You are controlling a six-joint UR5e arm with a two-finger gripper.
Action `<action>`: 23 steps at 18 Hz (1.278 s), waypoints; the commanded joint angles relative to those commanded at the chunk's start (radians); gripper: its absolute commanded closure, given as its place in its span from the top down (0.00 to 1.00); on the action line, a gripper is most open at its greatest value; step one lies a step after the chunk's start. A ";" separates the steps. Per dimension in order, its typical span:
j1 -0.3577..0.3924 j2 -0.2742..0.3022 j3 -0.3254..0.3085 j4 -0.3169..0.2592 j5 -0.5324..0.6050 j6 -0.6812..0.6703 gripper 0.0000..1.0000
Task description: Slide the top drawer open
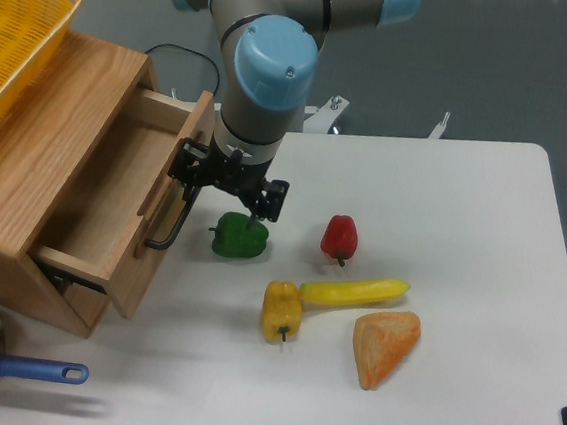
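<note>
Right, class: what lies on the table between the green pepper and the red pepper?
Nothing: the camera view shows only bare white table between the green pepper and the red pepper.
</note>
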 joint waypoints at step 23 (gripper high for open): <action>0.075 0.000 0.009 0.000 0.035 0.052 1.00</action>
